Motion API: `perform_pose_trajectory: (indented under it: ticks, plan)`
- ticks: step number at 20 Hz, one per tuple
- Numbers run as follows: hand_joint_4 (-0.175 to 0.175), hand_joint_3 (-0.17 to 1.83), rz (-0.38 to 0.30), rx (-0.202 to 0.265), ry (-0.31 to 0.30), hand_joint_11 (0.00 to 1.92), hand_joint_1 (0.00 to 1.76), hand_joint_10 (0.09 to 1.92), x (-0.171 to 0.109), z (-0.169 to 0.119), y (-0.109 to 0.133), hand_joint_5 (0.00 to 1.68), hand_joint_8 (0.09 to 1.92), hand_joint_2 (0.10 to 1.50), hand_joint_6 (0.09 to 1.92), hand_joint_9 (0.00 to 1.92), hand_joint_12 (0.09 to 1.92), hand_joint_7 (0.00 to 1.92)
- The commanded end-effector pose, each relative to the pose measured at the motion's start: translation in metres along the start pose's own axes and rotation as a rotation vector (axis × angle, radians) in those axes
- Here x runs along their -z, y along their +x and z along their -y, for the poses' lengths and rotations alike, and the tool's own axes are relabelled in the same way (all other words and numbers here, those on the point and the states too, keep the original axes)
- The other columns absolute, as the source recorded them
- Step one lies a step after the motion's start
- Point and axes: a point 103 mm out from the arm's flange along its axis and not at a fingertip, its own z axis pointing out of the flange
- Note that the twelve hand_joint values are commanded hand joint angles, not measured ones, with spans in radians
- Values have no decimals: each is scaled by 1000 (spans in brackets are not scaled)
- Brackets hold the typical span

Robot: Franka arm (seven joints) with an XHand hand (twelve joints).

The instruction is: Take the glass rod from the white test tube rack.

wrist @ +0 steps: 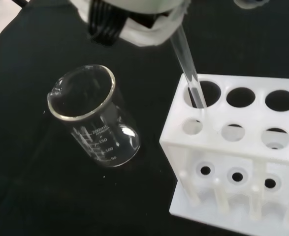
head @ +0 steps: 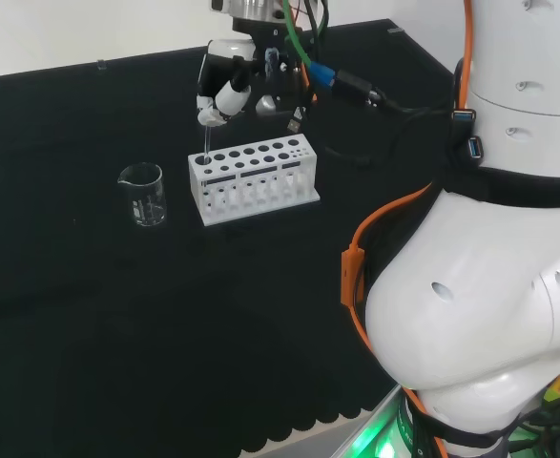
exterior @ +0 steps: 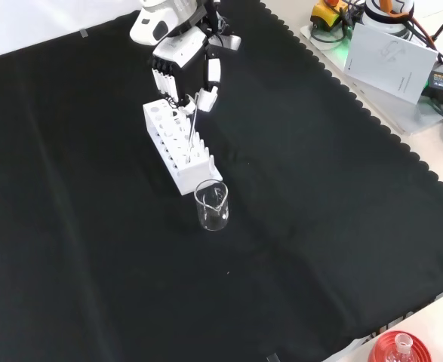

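Note:
The white test tube rack (head: 254, 179) stands mid-bench with several round holes in its top. A clear glass rod (head: 207, 141) rises, slightly tilted, from the end hole nearest the beaker. The hand (head: 224, 91) hangs right above that end of the rack, its fingers curled and pinching the rod's upper end. In the front view the hand (exterior: 183, 56) is over the rack (exterior: 177, 145) and the rod (exterior: 192, 128) slants down from the fingertips. The wrist view shows the rod (wrist: 189, 73) entering the corner hole of the rack (wrist: 233, 147).
An empty glass beaker (head: 143, 195) stands close beside the rod's end of the rack, also seen as the beaker (exterior: 212, 205) and the beaker (wrist: 92, 115). A flask on a red ribbed stand (exterior: 398, 348) sits at the cloth's near edge. Papers and cables (exterior: 391, 53) lie beyond the scalloped edge.

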Motion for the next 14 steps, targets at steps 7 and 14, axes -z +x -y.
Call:
perform_pose_trajectory:
  ticks: [7,14]
  plan:
    - [-167,759,114,-2,-75,1434,1434,87,8,-15,8,1252,451,536,645,1634,748,1462]
    - [-175,825,130,15,-113,1491,1448,87,24,-15,17,1252,488,493,665,1677,651,1460]
